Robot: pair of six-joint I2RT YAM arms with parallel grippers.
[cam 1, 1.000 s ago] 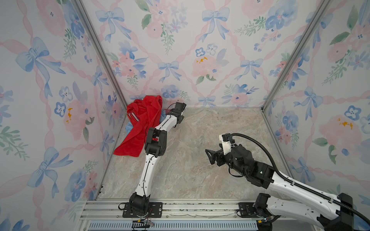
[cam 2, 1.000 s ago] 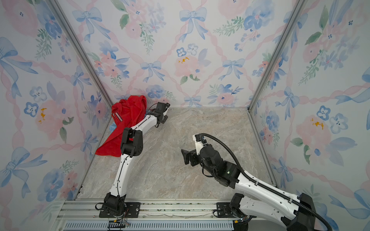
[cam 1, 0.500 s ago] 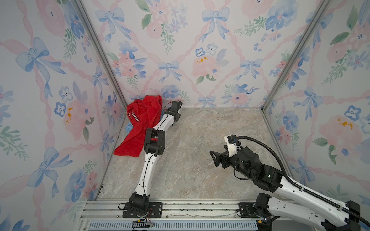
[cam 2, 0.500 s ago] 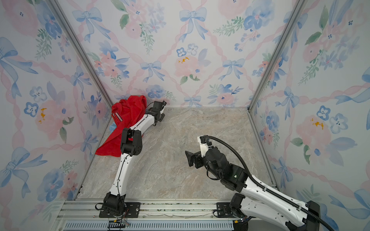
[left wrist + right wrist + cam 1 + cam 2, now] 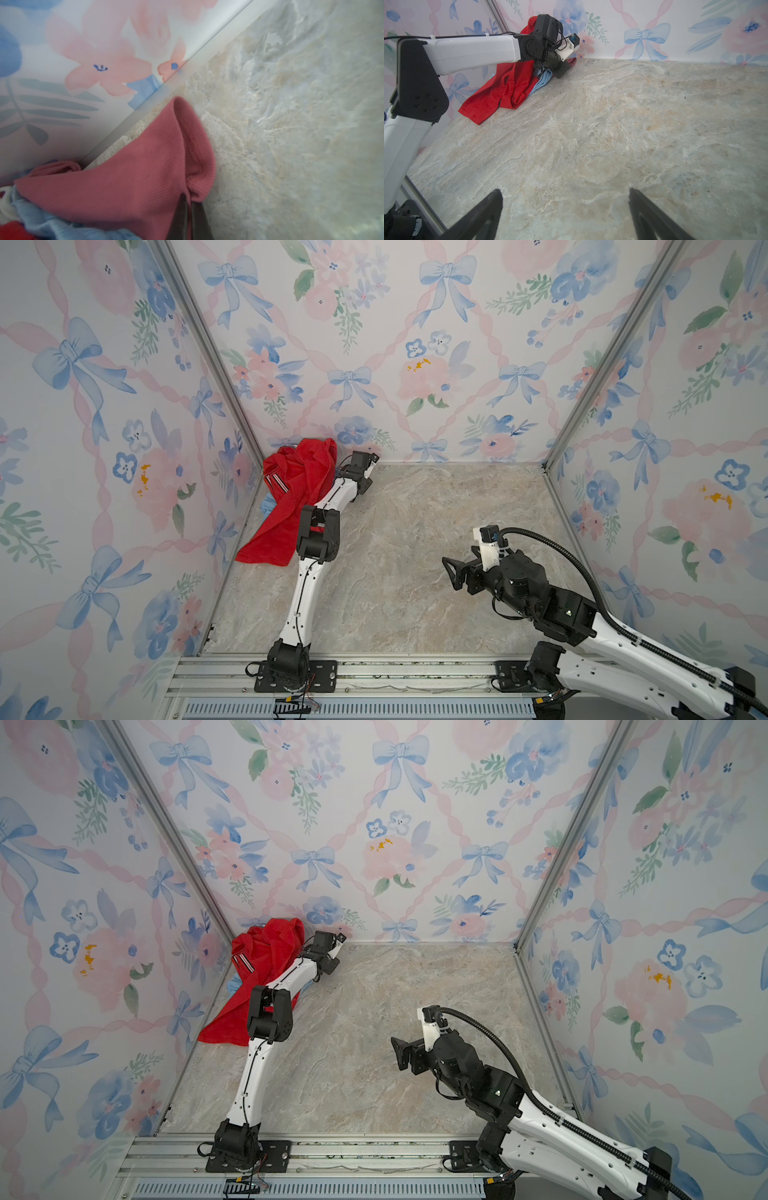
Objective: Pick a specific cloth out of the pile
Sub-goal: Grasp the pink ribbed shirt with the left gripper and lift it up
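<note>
I record two changes. The left gripper (image 5: 189,197), half parted a second ago, now has its jaws pressed together on a puckered edge of the cloth (image 5: 128,176), as the left wrist view shows. In both top views its wrist has crept a little leftward, toward the pile (image 5: 291,497). The right gripper (image 5: 451,573) has drawn back from its place of a second ago, slightly toward the front rail (image 5: 395,668) and rightward. Its forearm lies lower over the rail, and most of that retreat falls in the first half of the second.
</note>
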